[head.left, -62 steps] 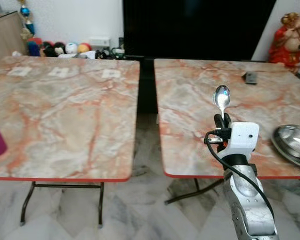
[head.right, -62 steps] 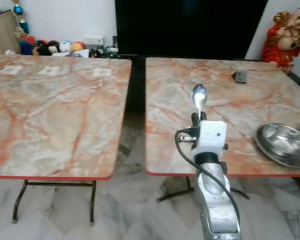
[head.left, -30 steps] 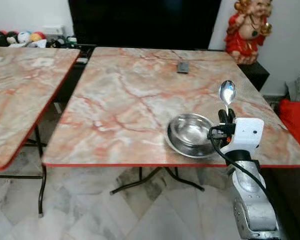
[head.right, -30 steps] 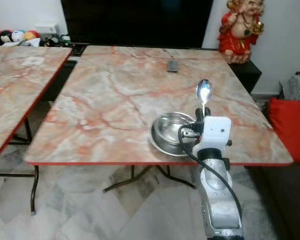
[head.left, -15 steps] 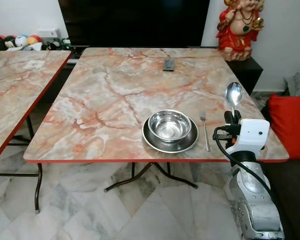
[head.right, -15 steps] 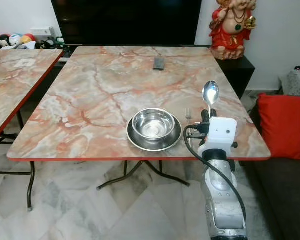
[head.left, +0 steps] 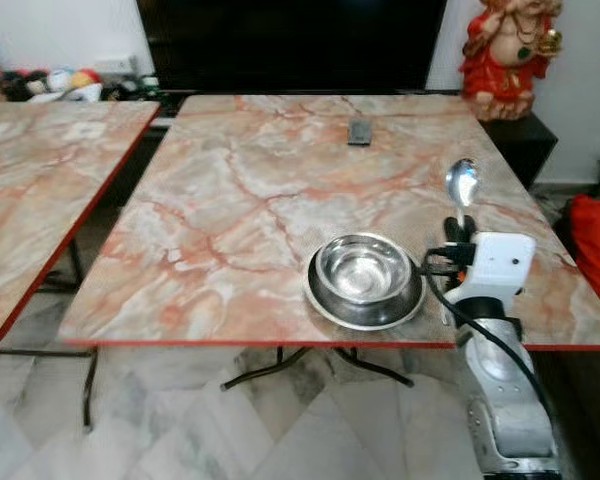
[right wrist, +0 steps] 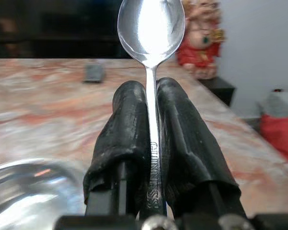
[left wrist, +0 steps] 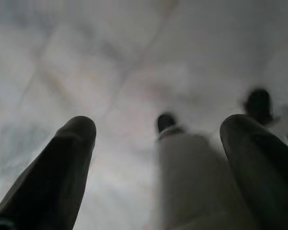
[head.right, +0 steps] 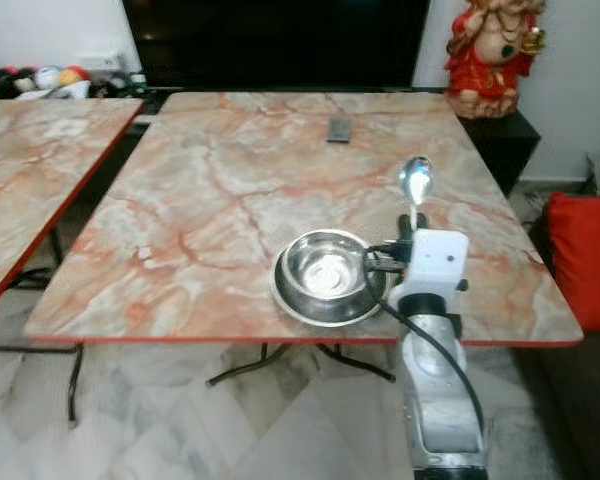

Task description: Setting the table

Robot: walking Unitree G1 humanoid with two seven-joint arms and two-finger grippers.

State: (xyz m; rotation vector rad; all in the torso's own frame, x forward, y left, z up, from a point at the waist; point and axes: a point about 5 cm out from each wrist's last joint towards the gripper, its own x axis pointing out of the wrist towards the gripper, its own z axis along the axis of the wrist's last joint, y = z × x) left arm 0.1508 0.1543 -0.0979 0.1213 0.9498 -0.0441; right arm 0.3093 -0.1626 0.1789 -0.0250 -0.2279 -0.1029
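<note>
Here the spoon [right wrist: 151, 28] is held about level, bowl pointing forward, its handle pinched between the two black fingers [right wrist: 129, 139] of the right end effector [head.left: 458, 232]. The fingers are pressed together on the handle, with engraved lettering seen on the shaft between them. The spoon is kept above the near right part of the counter [head.left: 250, 190], just beside a steel bowl [head.left: 362, 268] and apart from it. The bowl is seated in a steel plate [head.left: 325, 303] close to the counter's near edge. A small dark flat object [head.left: 359, 131] is noted far back on the same counter; what it is cannot be told. A red and gold figurine [head.right: 491, 55] is seen past the far right corner, on a dark stand. A second counter [head.right: 30, 170] is noted to the left, across a gap. A red cushion [head.right: 582, 270] is seen at the right edge.

The left end effector [left wrist: 158, 143] is spread wide, holding nothing, above a blurred pale marble floor [left wrist: 86, 62].
</note>
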